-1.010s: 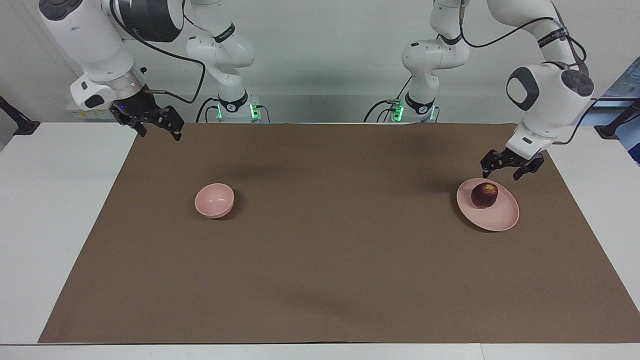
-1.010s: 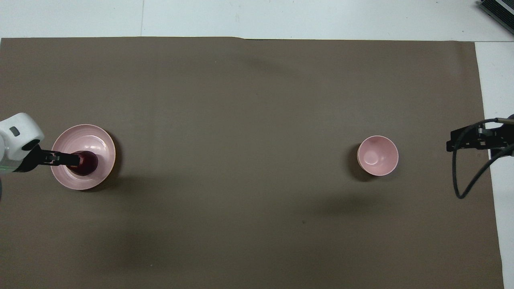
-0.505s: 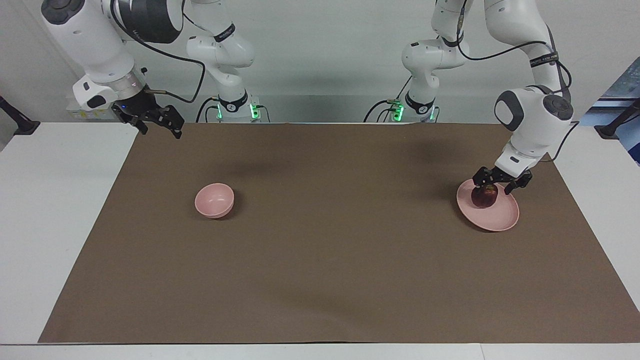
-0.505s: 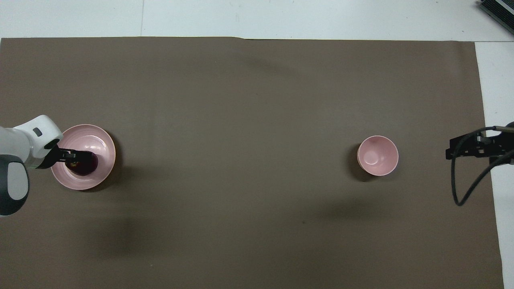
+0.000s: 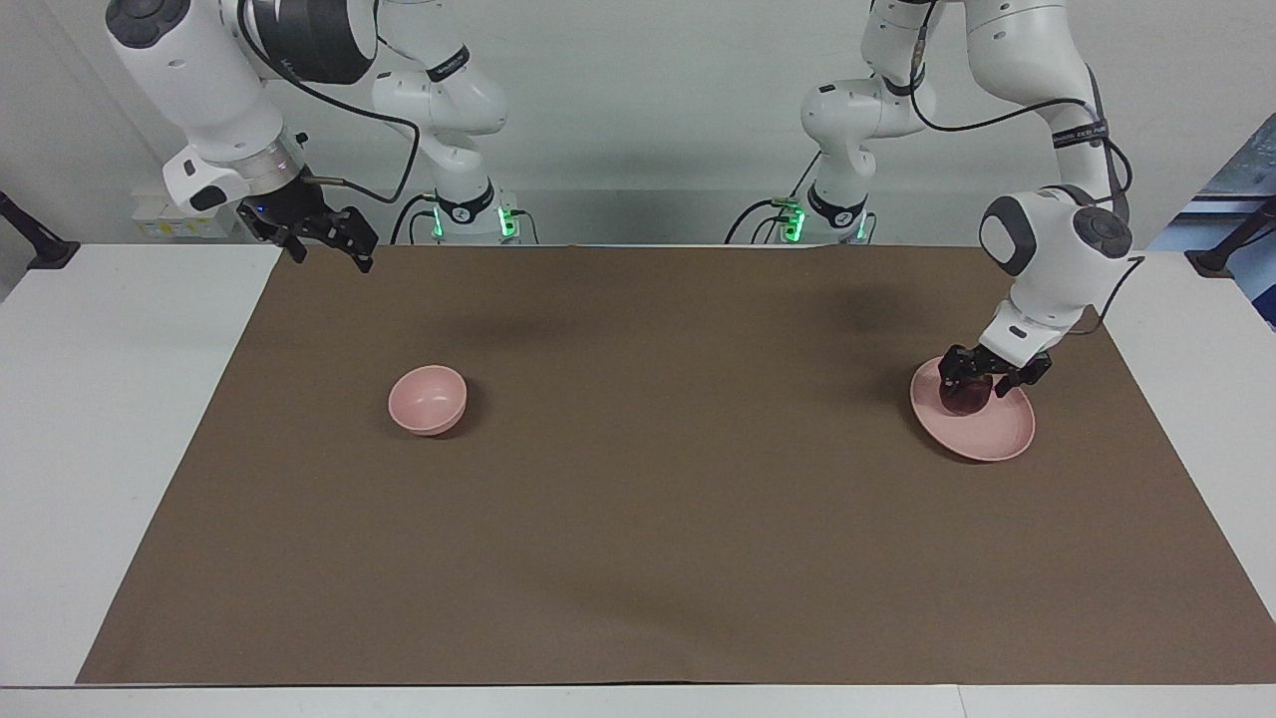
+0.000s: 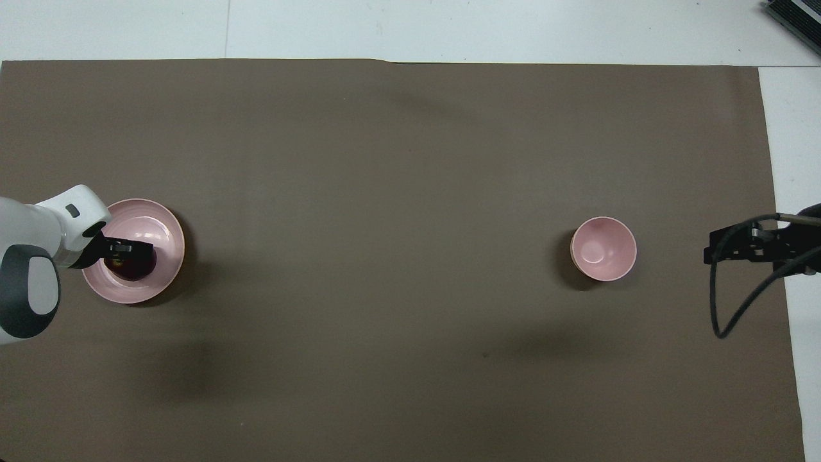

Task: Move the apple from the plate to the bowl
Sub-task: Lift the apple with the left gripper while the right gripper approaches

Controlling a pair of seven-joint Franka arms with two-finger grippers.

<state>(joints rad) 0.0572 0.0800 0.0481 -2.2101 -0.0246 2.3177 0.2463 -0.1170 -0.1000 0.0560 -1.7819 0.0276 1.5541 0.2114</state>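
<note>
The dark red apple (image 5: 963, 399) lies on the pale pink plate (image 5: 1002, 436) at the left arm's end of the brown mat. My left gripper (image 5: 989, 380) is down over the apple, fingers spread to either side of its top; the apple rests on the plate. In the overhead view the left gripper (image 6: 131, 249) covers most of the apple (image 6: 136, 271) on the plate (image 6: 164, 226). The small pink bowl (image 5: 428, 399) stands empty toward the right arm's end, also seen from overhead (image 6: 603, 249). My right gripper (image 5: 331, 254) waits open and raised over the mat's edge.
A brown mat (image 5: 658, 499) covers most of the white table. The right arm's black cable (image 6: 737, 301) hangs beside the right gripper (image 6: 712, 247) over the mat's edge. A dark object (image 6: 795, 16) sits at the table corner farthest from the robots.
My left gripper has come down from above the plate's rim onto the apple. The right gripper has drifted slightly. The apple, plate and bowl have not moved.
</note>
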